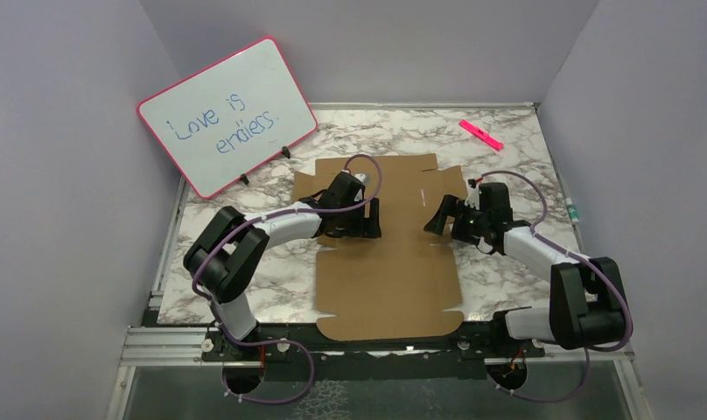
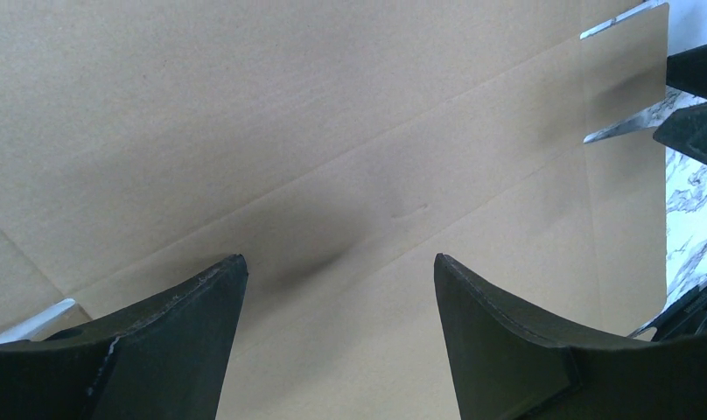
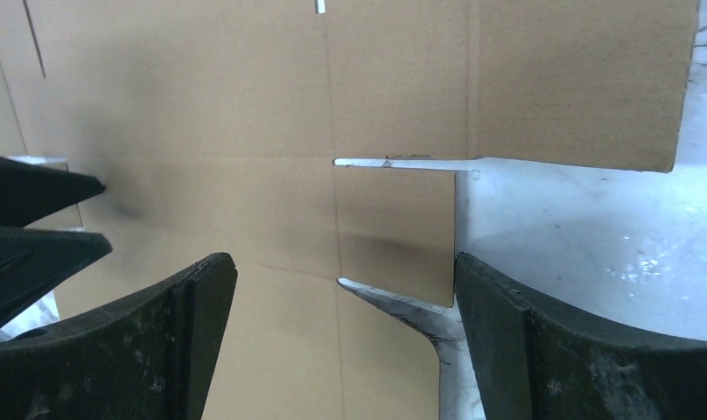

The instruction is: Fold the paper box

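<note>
You have the paper box [image 1: 389,280] lying as a flat brown die-cut sheet in the middle of the marble table [image 1: 507,157]. Its near edge is close to the arm bases and its far edge reaches toward the back wall. Your left pincer [image 1: 370,219] is over the left part of the sheet's far half, pointing toward the middle. In its wrist view that pincer [image 2: 339,262] has its fingers [image 2: 184,332] spread wide apart with only bare cardboard and a faint crease line between them, so it grips nothing. Your right pincer [image 1: 437,214] faces it from the sheet's right edge, and the two are near each other but apart. From the right wrist camera you can see that pincer [image 3: 341,260] standing wide apart too. One finger [image 3: 157,341] is above the cardboard and the other is above the bare marble just off the sheet. A small flap [image 3: 394,232], cut off by two slits at the edge, lies flat between them and nothing is clamped. You cannot tell from these views whether either pincer's tips touch the cardboard. A pink-framed whiteboard [image 1: 227,114] with handwriting leans at the back left of the table. A pink marker [image 1: 481,135] lies at the back right, well apart from the sheet.
</note>
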